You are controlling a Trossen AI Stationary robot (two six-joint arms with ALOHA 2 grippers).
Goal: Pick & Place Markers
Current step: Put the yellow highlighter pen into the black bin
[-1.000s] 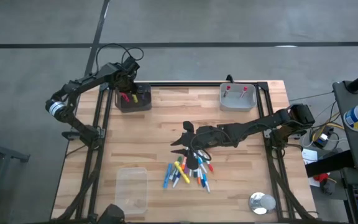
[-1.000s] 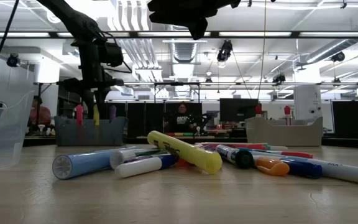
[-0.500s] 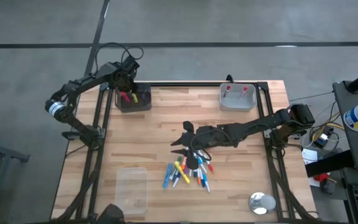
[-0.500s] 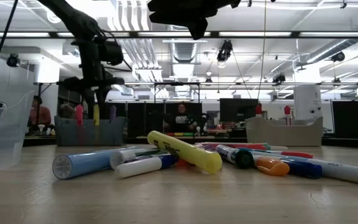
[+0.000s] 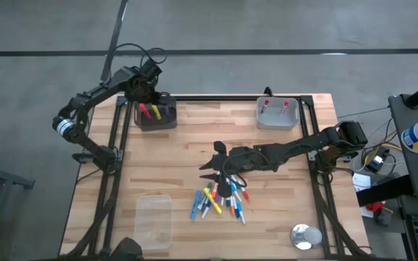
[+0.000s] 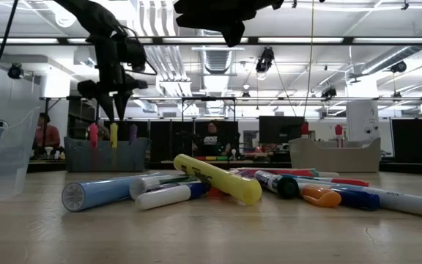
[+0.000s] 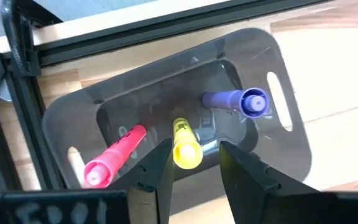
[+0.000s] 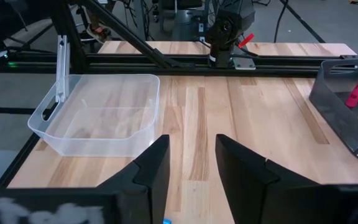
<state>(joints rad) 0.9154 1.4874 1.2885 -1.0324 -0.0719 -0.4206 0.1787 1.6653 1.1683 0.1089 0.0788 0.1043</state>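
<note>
Wooden table (image 5: 194, 145), mixed-colour capped markers (image 5: 220, 201) heaped, three upright in dark bin (image 5: 155, 114)

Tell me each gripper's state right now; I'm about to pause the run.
Left gripper: open, empty, above the dark bin holding three markers.
Right gripper: open, empty, over the marker pile.

Printed lettering shows on the labelled bottle at the right edge and on markers in the pile; blurred pale marks are seen on the dark band at the edge of both wrist views.
</note>
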